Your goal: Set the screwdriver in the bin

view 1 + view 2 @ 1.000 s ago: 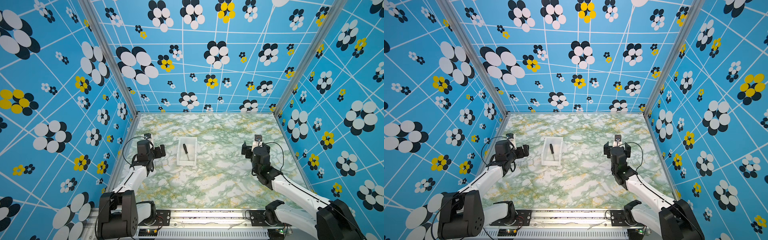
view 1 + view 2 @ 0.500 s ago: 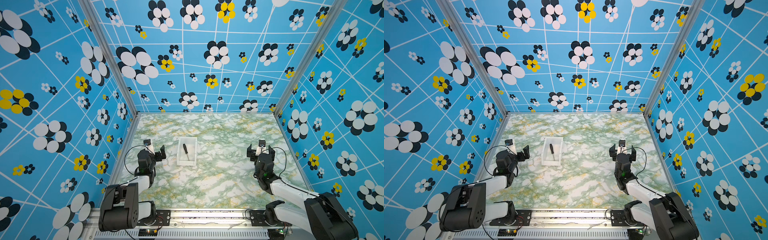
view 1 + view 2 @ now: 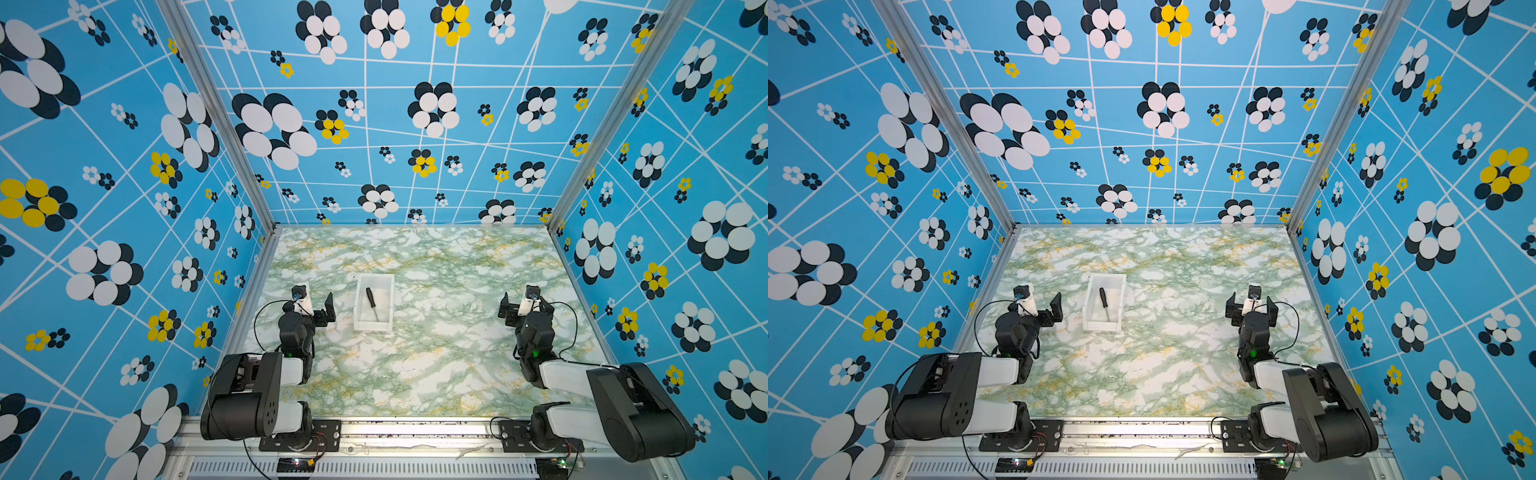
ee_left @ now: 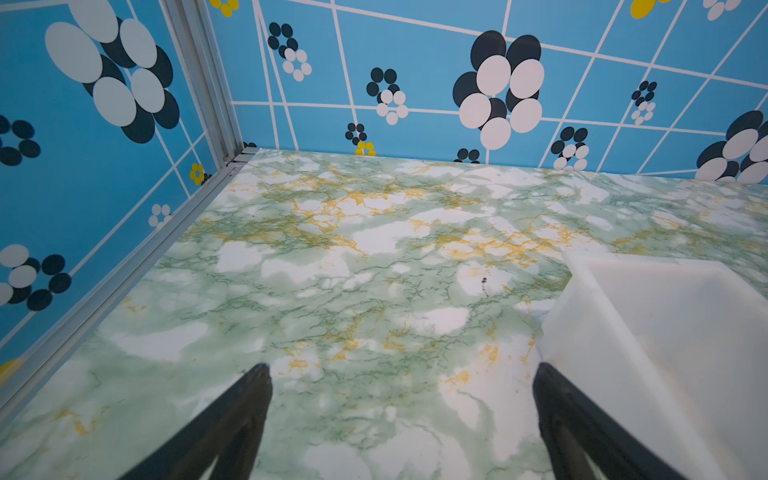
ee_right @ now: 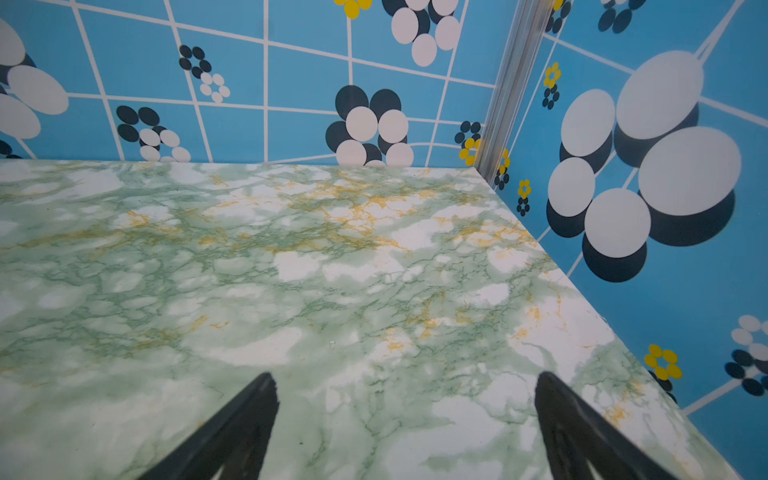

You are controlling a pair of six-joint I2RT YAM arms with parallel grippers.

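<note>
Marble veining in green, white and yellow covers the whole tabletop (image 3: 440, 357). Blue walls (image 3: 415, 124) close it in on the left, right and far sides, printed with white crossing lines and flowers of black, white and yellow ovals. Silver metal posts (image 3: 216, 112) stand in the two far corners, and a metal rail (image 3: 415, 428) runs along the near edge, carrying both arm bases.

The bin (image 3: 356, 305) sits on the table left of centre, roughly midway between near and far, and both top views show it. The screwdriver (image 3: 371, 301) lies inside it on the floor, black handle toward the far end, thin shaft pointing near.

The left gripper (image 4: 401, 374) hangs over bare table just left of the bin, its jaws spread wide and holding nothing. The right gripper (image 5: 407, 380) is well apart on the right side, close to the right wall, also spread wide and empty.
</note>
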